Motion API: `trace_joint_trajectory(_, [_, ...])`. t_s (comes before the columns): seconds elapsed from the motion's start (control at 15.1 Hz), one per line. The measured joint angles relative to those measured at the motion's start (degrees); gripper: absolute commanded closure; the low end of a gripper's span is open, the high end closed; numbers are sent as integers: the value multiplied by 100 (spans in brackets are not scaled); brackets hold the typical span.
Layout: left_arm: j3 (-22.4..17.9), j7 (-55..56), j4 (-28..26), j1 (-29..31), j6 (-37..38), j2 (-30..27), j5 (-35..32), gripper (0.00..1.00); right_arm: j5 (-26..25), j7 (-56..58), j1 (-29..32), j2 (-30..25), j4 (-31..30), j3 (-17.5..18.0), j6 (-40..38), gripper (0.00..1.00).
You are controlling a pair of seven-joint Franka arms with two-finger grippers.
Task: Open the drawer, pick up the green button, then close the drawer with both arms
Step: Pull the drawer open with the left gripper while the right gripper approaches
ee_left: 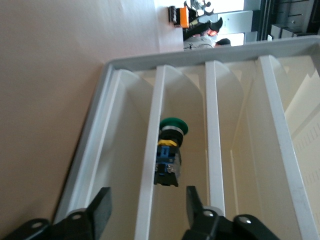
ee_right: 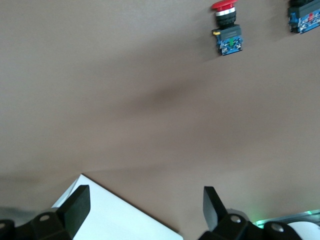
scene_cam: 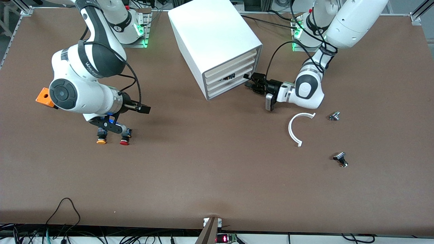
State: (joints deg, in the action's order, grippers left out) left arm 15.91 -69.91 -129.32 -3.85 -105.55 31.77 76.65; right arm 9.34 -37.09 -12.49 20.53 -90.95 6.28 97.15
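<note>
The white cabinet [scene_cam: 213, 37] stands toward the arms' side of the table, its four slat fronts in line. The green-capped button [ee_left: 172, 127] lies in the drawer third from the top, above its slat front [ee_left: 150, 165]. In the front view it is a dark spot [scene_cam: 229, 77]. My left gripper [scene_cam: 248, 81] is open right in front of the drawers. In the left wrist view this gripper [ee_left: 147, 207] has its fingers either side of that slat, not touching. My right gripper [scene_cam: 145, 109] is open and empty, and moves above the table near the right arm's end. It also shows in the right wrist view [ee_right: 145, 205].
A yellow-capped button [scene_cam: 101, 139] and a red-capped button [scene_cam: 124, 139] stand on the table under the right arm; the red one also shows in the right wrist view [ee_right: 225, 25]. A white curved strip [scene_cam: 295, 130] and two small metal parts [scene_cam: 334, 116] [scene_cam: 340, 159] lie toward the left arm's end.
</note>
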Motion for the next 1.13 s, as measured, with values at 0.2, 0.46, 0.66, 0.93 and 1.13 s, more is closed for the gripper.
trace_joint_trajectory(0.2, [59, 0, -34, -1, 99, 45, 0, 54, 0, -421, -191, 87, 262, 1, 26, 0])
trace_joint_trajectory(0.46, [69, 0, -82, 3, 121, 107, 3, 54, 0, -1028, -415, 320, 652, 1, 25, 0])
trace_joint_trajectory(0.66, [97, -44, -106, -1, 123, 200, 3, 56, 0, -1458, -572, 517, 955, 1, 25, 0])
trace_joint_trajectory(0.93, [127, -138, -109, -17, 123, 279, 3, 100, 0, -1949, -728, 733, 1317, 1, 23, 0])
trace_joint_trajectory(1.13, [126, -205, -105, -61, 96, 290, 4, 100, 0, -2310, -846, 909, 1621, 1, 15, 0])
